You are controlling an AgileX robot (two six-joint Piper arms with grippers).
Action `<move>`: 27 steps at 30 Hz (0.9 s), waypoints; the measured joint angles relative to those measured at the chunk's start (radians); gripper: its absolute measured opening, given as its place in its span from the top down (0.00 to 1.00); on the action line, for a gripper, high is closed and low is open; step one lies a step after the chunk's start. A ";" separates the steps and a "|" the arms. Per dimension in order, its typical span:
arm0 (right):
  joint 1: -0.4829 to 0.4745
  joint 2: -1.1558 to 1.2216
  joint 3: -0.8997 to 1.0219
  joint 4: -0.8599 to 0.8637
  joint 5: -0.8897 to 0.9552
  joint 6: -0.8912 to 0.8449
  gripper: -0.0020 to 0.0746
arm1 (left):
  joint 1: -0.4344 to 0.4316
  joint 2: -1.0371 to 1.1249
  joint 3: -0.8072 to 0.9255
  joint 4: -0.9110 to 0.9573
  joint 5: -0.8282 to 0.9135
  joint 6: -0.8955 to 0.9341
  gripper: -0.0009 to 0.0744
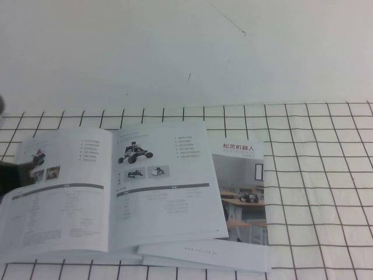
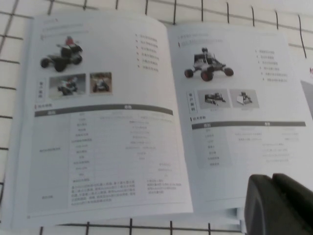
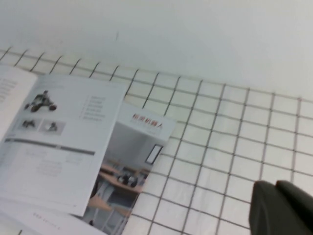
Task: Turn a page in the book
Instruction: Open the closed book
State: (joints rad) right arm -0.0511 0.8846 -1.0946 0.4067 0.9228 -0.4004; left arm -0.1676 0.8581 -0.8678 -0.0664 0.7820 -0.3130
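Both grippers off thin white glossy booklet (image 1: 111, 192): left gripper (image 2: 281, 205) nearer rover-photo page (image 1: 163, 181), high above the booklet's left side; right gripper (image 3: 283, 208) seemingly well right; finger state indeterminable.

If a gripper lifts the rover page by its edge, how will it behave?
The page is likely floppy: one thin sheet of the open book. It may slip, given its sheen. Left gripper and right gripper both hover clear.
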 joint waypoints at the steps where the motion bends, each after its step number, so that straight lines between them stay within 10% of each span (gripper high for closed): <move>1: 0.000 0.034 0.000 0.028 0.000 -0.028 0.98 | 0.000 0.026 0.000 -0.016 -0.008 0.015 0.99; 10: 0.023 0.338 0.009 0.280 0.001 -0.279 0.98 | 0.000 0.282 0.000 -0.060 -0.094 0.054 0.99; 27: 0.413 0.543 0.185 0.364 -0.393 -0.310 0.97 | 0.000 0.610 0.000 -0.177 -0.218 0.368 0.99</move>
State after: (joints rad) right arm 0.3618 1.4279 -0.9092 0.7709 0.5293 -0.7104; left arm -0.1679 1.4679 -0.8678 -0.2433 0.5637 0.0552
